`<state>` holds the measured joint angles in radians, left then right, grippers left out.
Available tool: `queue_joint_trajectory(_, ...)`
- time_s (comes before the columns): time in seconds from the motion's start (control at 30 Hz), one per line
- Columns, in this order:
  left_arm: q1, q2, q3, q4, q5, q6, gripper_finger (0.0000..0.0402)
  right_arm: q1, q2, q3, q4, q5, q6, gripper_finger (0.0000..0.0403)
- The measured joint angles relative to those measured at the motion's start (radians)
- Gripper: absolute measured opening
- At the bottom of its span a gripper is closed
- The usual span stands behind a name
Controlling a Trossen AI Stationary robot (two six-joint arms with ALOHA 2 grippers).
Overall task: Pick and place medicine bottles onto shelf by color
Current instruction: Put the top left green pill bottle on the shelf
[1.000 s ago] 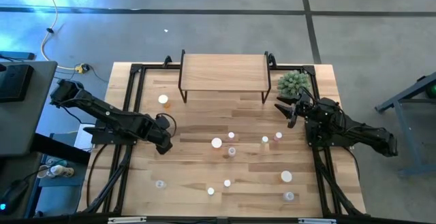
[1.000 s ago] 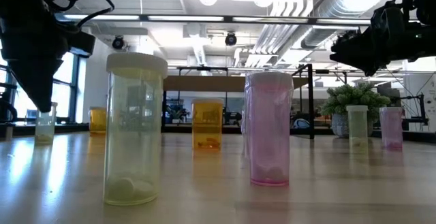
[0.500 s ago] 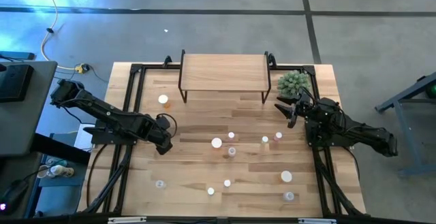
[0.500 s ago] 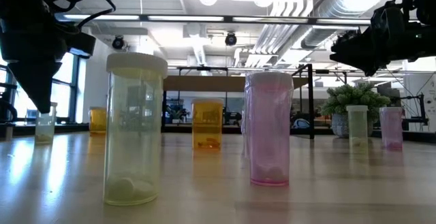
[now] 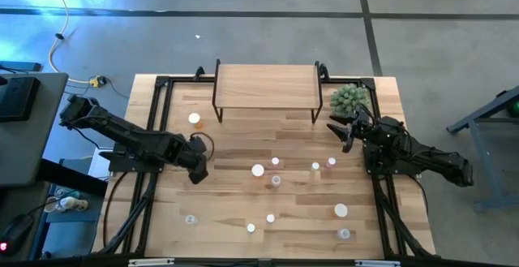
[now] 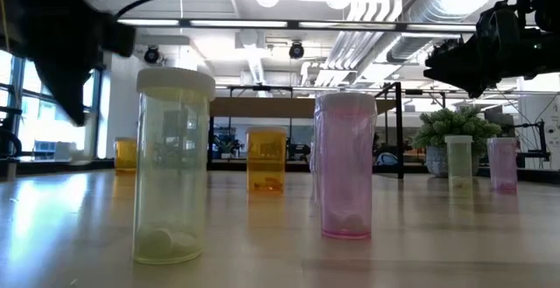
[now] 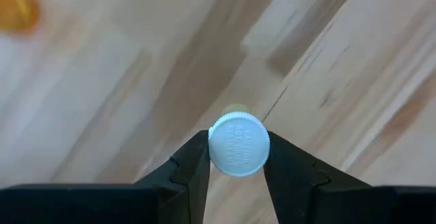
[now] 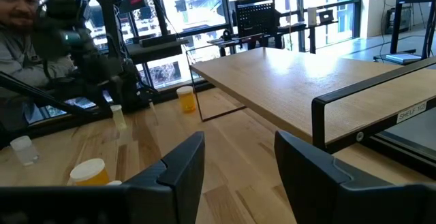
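Note:
My left gripper (image 5: 197, 172) stands near the table's left edge, pointing down, shut on a small pale yellowish medicine bottle (image 8: 118, 118) with a white cap (image 7: 238, 144). My right gripper (image 8: 238, 142) waits open and level at the table's right, beside a green plant (image 5: 349, 98). The shelf (image 5: 265, 87), a light-wood board on black legs, stands at the far middle with nothing on its top. An orange bottle (image 5: 195, 119) stands upright left of it. Several more bottles stand on their bases across the middle and near side, among them a yellowish one (image 6: 173, 165) and a pink one (image 6: 346, 165). My left gripper pinches the bottle at its white cap (image 7: 212, 149) between the two fingers, one on either side. The fingers come from above, pointing steeply down. The bottle hangs upright below them, lifted clear of the tabletop.
Black frame rails (image 5: 154, 113) run along the table's left and right sides. A person sits beyond the table's left side in the right wrist view (image 8: 20, 20). Bare wood lies between the held bottle and the shelf's left legs (image 5: 217, 113).
My left gripper has risen and gone a little toward the table's right, rolling slightly. The pale bottle that stood on the table under it has come up with it and is lifted clear.

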<state>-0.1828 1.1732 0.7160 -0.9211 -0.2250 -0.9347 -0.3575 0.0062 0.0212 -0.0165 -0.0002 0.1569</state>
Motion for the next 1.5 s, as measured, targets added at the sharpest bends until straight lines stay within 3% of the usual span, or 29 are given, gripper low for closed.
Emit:
queue_joint_trajectory(0.4,0.314,0.000,0.368,-0.003,-0.052,0.410,0.0115,0.000,0.000,0.000,0.000,0.000,0.000,0.0170)
queue_joint_trajectory(0.67,0.514,0.010,0.601,0.001,-0.154,0.583,0.0115,0.000,0.000,0.000,0.000,0.000,0.000,0.0170)
queue_joint_trajectory(0.83,0.648,0.056,0.721,0.003,-0.156,0.685,0.0115,0.000,0.000,0.000,0.000,0.000,0.000,0.0170)
queue_joint_trajectory(1.17,0.879,0.253,0.980,-0.088,-0.001,0.800,0.0115,0.000,0.000,0.000,0.000,0.000,0.000,0.0170)
queue_joint_trajectory(1.5,0.968,0.466,1.181,-0.224,0.114,0.815,0.0115,0.000,0.000,0.000,0.000,0.000,0.000,0.0170)
